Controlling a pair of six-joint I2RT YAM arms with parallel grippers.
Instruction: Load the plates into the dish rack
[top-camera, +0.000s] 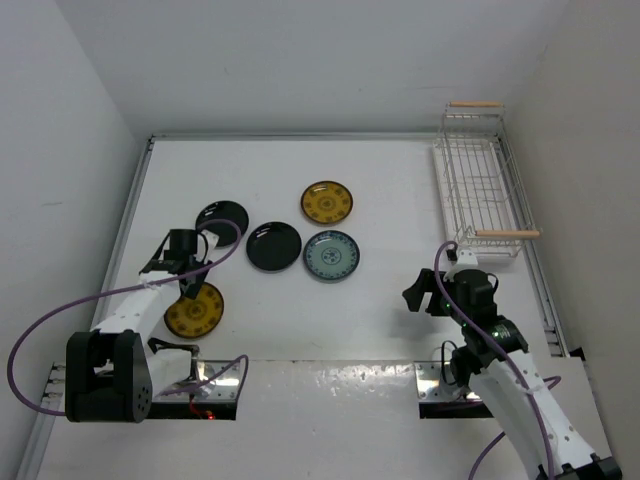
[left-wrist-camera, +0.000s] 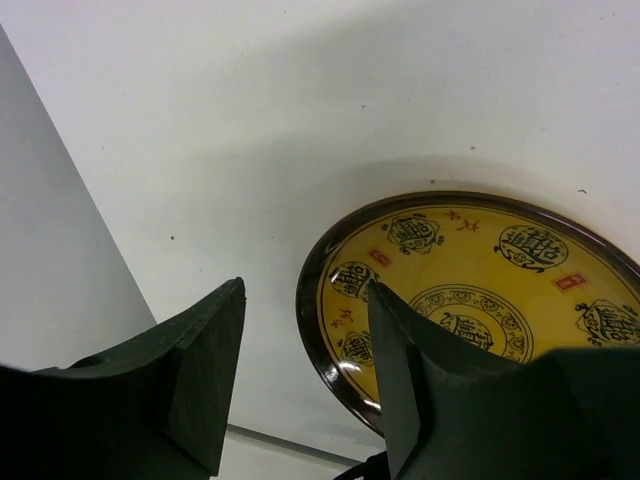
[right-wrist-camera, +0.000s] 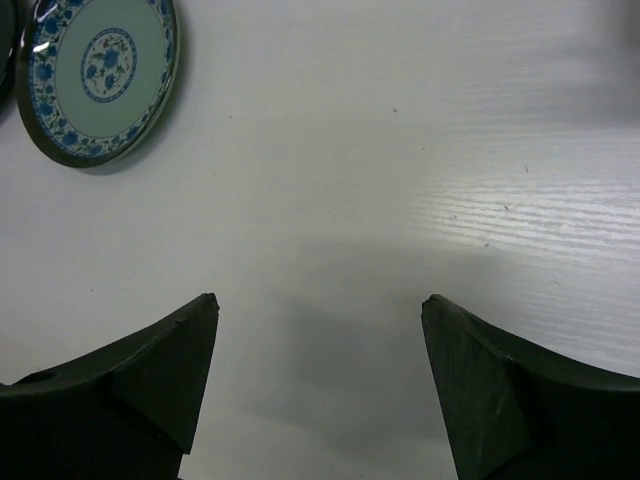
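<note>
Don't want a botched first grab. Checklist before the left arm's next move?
1. Left gripper open: ok.
2. Yellow plate rim in the gap between its fingers: ok.
3. Fingers low enough to pinch the rim: cannot tell.
4. That plate apart from the other plates: ok.
5. Rack empty: ok.
6. Right gripper open, over bare table: ok.

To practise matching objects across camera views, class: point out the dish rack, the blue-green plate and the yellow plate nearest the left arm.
dish rack (top-camera: 505, 234), top external view, on its near wooden handle.
blue-green plate (right-wrist-camera: 100, 68), right wrist view, on its pale centre.
yellow plate (left-wrist-camera: 470, 305), left wrist view, on its central medallion.
</note>
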